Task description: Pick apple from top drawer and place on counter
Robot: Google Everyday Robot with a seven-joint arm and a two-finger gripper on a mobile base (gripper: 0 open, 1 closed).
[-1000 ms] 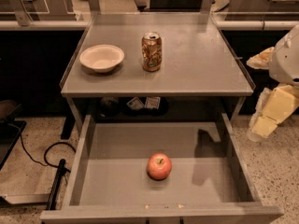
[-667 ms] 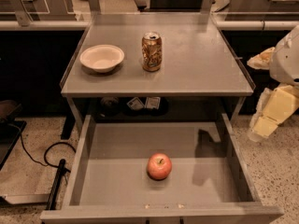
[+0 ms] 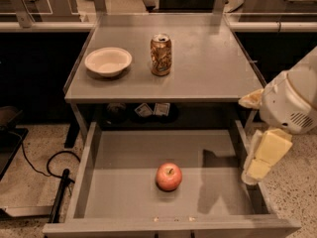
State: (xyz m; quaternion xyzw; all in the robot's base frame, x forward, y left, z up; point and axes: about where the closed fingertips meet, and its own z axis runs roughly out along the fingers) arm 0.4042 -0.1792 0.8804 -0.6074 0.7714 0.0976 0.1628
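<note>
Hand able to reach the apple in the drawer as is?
Probably yes. The drawer is open, the apple lies alone on its floor with nothing above it, and the hand hangs just over the drawer's wall on the picture's right.

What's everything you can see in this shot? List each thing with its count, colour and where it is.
counter: one, grey, centre of the view
top drawer: one, grey, pulled open below the counter
apple: one, red-orange, inside the top drawer, near its front middle
bowl: one, off-white, left side of the counter
soda can: one, gold-brown, upright on the counter, right of the bowl and apart from it
packets: two by the look of it, pale, in the dark space under the counter
cable: one, black, left of the drawer
arm: one, white, right edge of the view
gripper: one, yellow, by the drawer's right wall, apart from the apple
</note>
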